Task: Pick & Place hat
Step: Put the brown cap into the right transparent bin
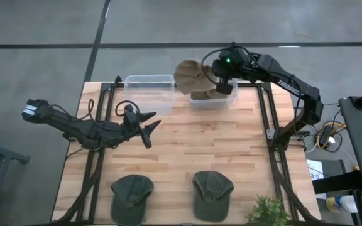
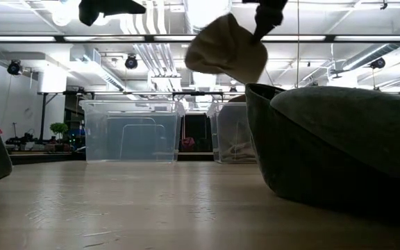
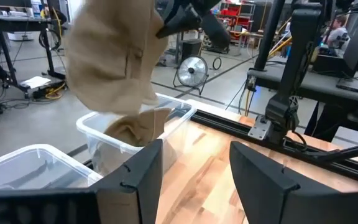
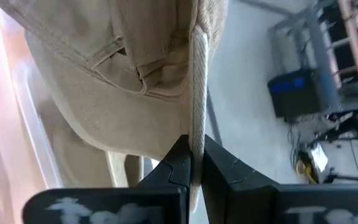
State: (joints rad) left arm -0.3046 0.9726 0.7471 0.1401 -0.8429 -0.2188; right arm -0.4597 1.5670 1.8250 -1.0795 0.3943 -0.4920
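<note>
Dark green cloth cap [image 2: 339,149] nearest on wooden surface [image 1: 187,150]. Right pincer [image 4: 194,163] clamped on tan cloth hat's [image 1: 190,76] brim, above clear plastic bin [image 1: 222,99]; best lowered before release. Left pincer [image 1: 148,129] apart, mid-surface.

We see wide bare wood mid-table [image 1: 219,144]; left arm [image 1: 99,130] lies across left side; bins [image 1: 148,88] line far edge; caps [image 1: 132,194], plant [image 1: 269,210] crowd near edge.

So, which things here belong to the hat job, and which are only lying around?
Job:
- tan hat, pinched by the right gripper
- right bin, already holding a tan hat
- two green hats

Lying about:
- left bin
- plant
- left gripper, open, waiting over the table
</note>
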